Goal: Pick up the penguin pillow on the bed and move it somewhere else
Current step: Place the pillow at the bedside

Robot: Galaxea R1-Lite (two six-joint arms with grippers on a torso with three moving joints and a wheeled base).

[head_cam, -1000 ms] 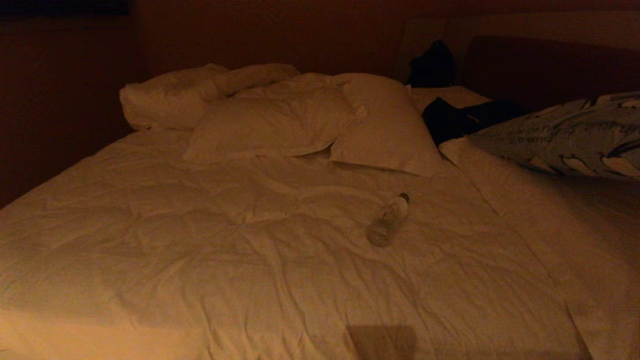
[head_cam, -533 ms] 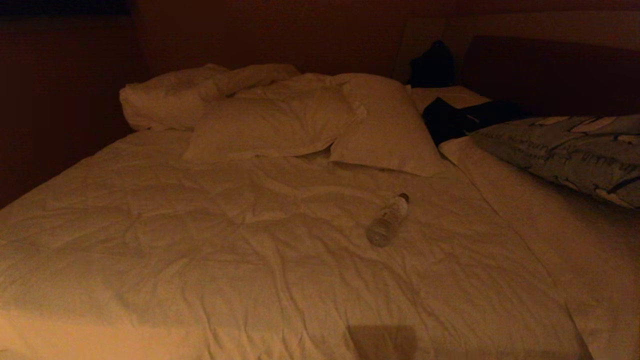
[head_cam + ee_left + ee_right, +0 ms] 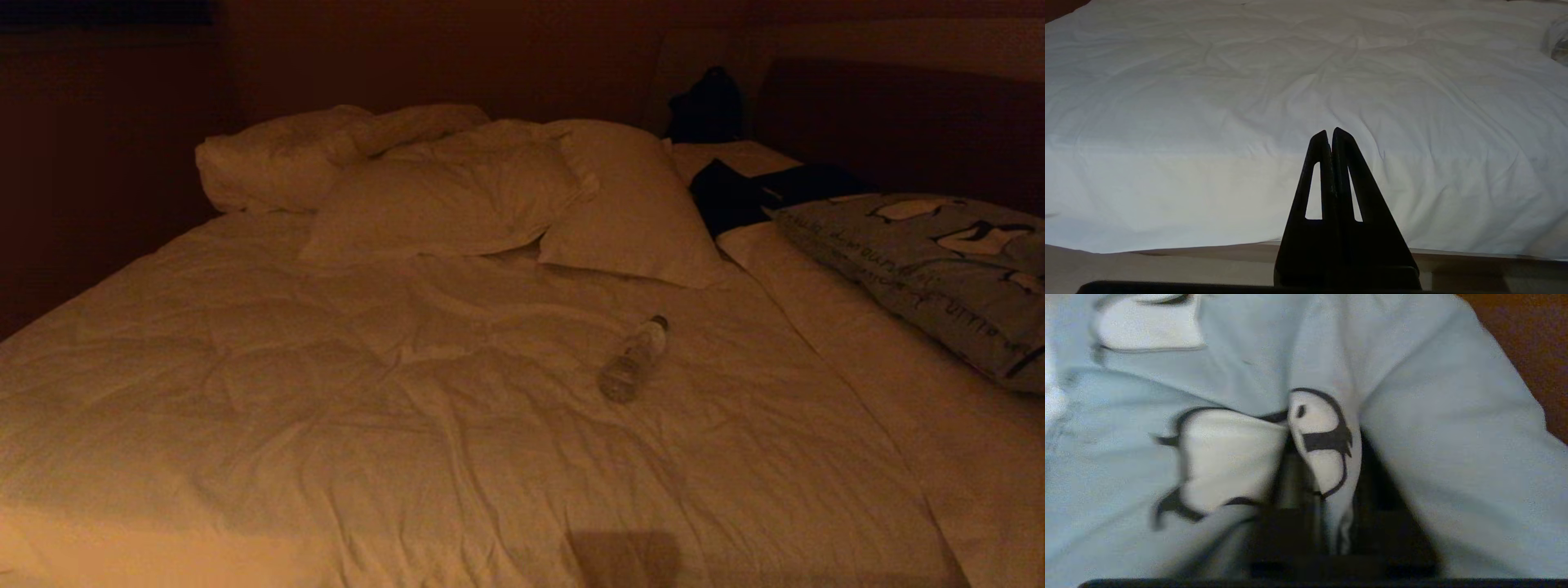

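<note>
Head view: wide bed [image 3: 457,425] w/ wrinkled white duvet, seen in dim orange light. Penguin pillow [image 3: 931,269] lies at the bed's right side, partly cut off by the frame edge, printed face up, beside a dark garment [image 3: 735,196]. Rumpled white pillows [image 3: 490,192] are heaped at the head end. A clear plastic bottle [image 3: 633,359] lies on its side mid-duvet, well apart from the penguin pillow. Neither arm shows in this view.

Left wrist view: left gripper [image 3: 1329,132] hangs level near the bed's foot edge, fingertips pressed together, nothing between them.

Right wrist view: right gripper [image 3: 1323,498] is buried in the pillow's grey-blue fabric; a fold w/ a penguin print sits between the dark fingers. Blur hides whether they pinch it or stand loose: cannot tell.
</note>
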